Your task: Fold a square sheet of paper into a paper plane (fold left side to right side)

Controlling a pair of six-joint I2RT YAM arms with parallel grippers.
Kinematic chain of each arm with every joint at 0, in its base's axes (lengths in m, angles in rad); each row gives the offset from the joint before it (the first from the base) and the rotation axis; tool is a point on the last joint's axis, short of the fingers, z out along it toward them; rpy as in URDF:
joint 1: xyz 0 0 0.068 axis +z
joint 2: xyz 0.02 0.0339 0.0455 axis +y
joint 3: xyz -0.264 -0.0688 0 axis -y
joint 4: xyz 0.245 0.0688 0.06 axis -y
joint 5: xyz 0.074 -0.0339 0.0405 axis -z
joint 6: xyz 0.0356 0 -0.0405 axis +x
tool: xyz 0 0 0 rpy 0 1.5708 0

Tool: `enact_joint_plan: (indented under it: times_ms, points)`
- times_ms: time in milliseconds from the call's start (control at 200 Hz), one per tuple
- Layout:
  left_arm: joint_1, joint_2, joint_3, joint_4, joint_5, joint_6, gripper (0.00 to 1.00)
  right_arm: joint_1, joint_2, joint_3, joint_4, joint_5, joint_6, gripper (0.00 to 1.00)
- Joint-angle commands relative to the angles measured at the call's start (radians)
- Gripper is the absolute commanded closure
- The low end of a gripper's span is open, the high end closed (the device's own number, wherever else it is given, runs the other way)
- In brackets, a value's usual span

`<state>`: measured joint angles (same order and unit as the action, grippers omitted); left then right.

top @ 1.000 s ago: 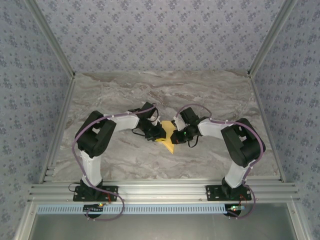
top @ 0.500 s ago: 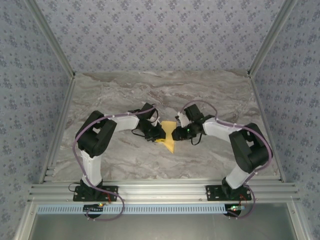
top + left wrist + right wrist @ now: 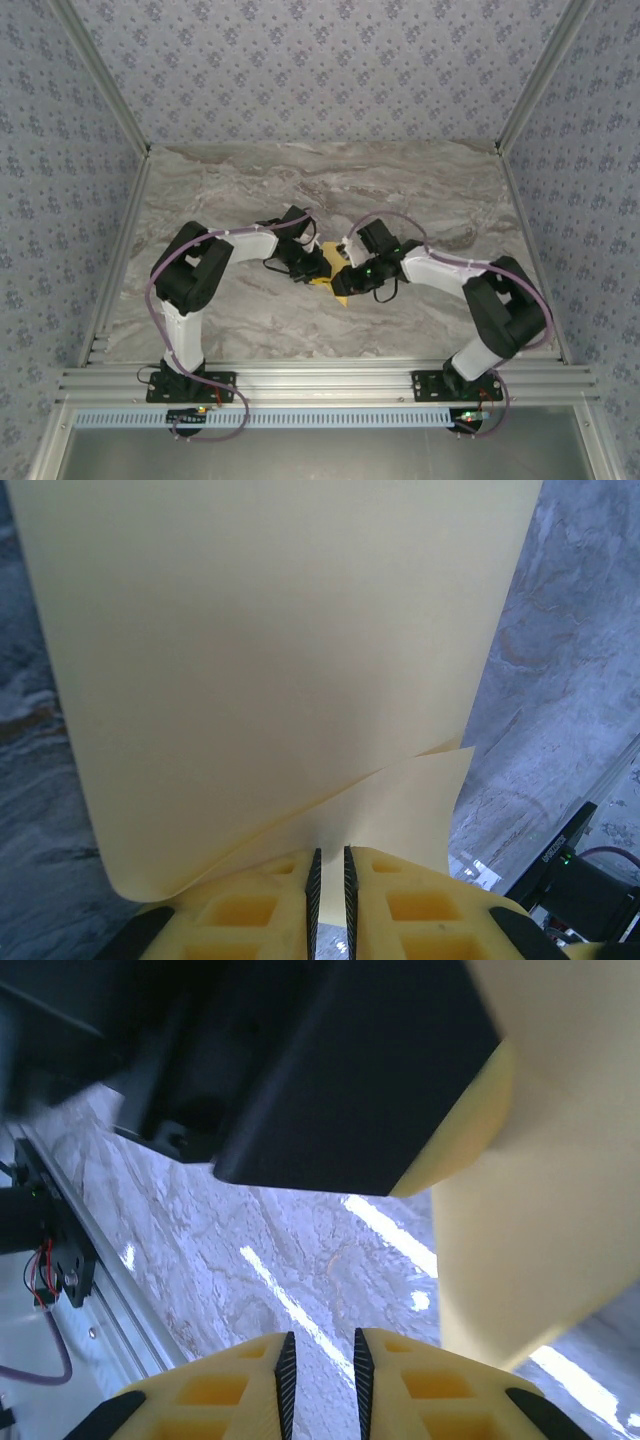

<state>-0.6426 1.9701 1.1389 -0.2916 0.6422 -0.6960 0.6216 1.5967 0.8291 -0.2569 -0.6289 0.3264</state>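
Yellow-orange paper [image 3: 280, 680] (curled over, flap loose) sits central on the table [image 3: 230, 190].

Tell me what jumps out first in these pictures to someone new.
The yellow sheet of paper, bright against the grey marble table, sits at mid-table where both arms meet. The left claw rests part open over its curled lower edge; the right claw hangs close beside it, holding nothing.

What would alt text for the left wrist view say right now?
A yellow-orange sheet of paper spreads out from the left gripper, whose yellow fingers stand part open over its near edge, with a loose lower layer curling beside them. Grey marble table shows at both sides.
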Motion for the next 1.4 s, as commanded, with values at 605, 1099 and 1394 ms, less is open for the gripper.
enact_joint_plan:
  times_ms: [605,1099,1394]
  points:
    - [-0.004,0.024,-0.040,-0.064,-0.078,0.023,0.83,0.012,0.136,0.028,-0.053,0.035,0.000,0.77]
    - [0.012,0.027,-0.040,-0.080,-0.092,0.033,0.84,-0.015,0.063,-0.123,-0.070,0.026,0.023,0.87]
    - [0.013,0.023,-0.035,-0.078,-0.091,0.027,0.84,-0.014,-0.075,-0.062,-0.107,-0.032,0.048,0.93]
